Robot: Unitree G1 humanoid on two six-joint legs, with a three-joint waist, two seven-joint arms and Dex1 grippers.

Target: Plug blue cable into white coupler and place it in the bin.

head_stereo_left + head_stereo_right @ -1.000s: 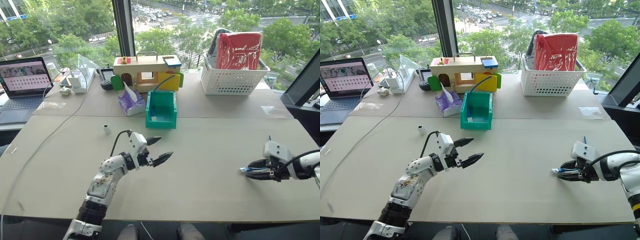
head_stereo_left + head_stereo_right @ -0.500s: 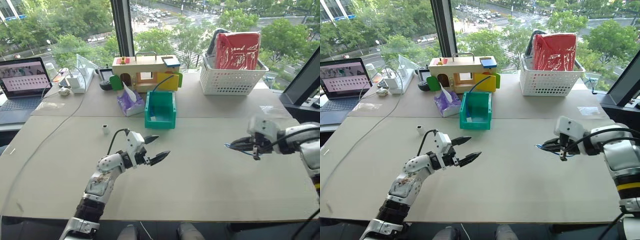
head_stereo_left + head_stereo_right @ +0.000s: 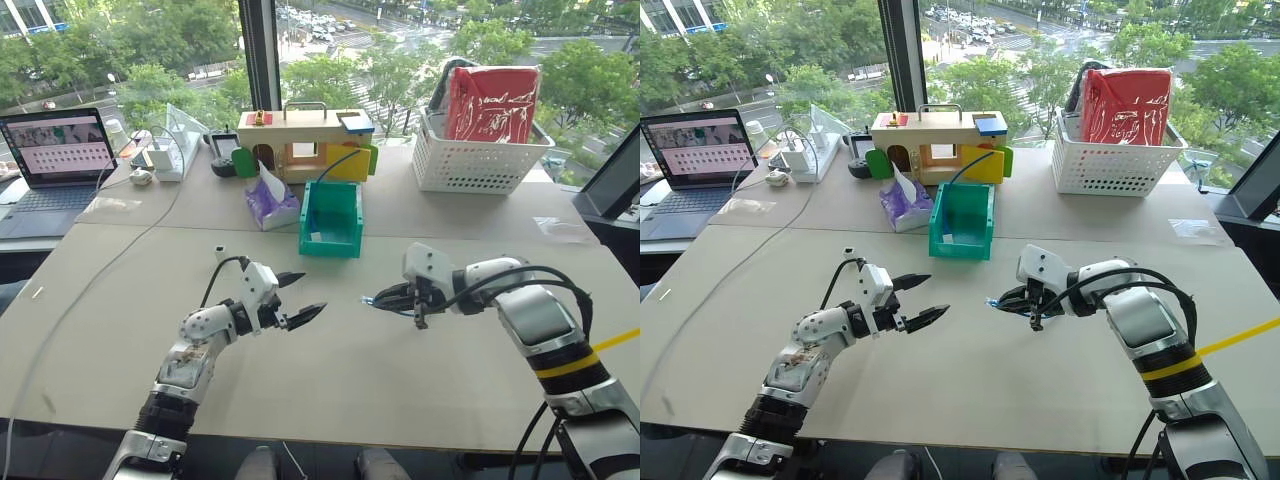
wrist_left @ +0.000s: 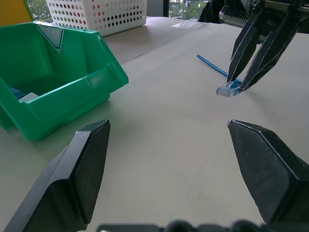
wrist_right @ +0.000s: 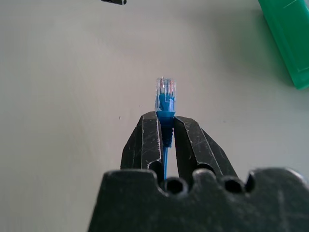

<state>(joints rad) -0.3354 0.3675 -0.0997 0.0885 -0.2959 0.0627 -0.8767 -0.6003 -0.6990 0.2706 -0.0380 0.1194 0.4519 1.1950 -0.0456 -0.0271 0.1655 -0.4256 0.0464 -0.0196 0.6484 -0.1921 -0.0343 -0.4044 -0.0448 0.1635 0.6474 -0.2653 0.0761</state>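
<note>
2 claws over the bench (image 3: 420, 390). Right claw (image 3: 377, 299) pinches the blue cable (image 5: 165, 104) just behind its clear plug (plug juts past the fingertips), above the bench. Left claw (image 3: 298, 296) spread, empty. White coupler (image 3: 219, 254) at 10 o'clock of the left claw; bin (image 3: 332, 216) at 12 o'clock, well apart.

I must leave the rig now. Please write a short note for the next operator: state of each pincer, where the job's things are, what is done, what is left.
Right pincer: shut on the blue cable just behind its clear plug, held above the table.
Left pincer: open, holding nothing.
White coupler: standing on the table beyond the left pincer, untouched.
Bin: at the table's middle, farther back.
Done: cable picked up.
Left: grasp coupler, plug cable in, place it in the bin.
</note>
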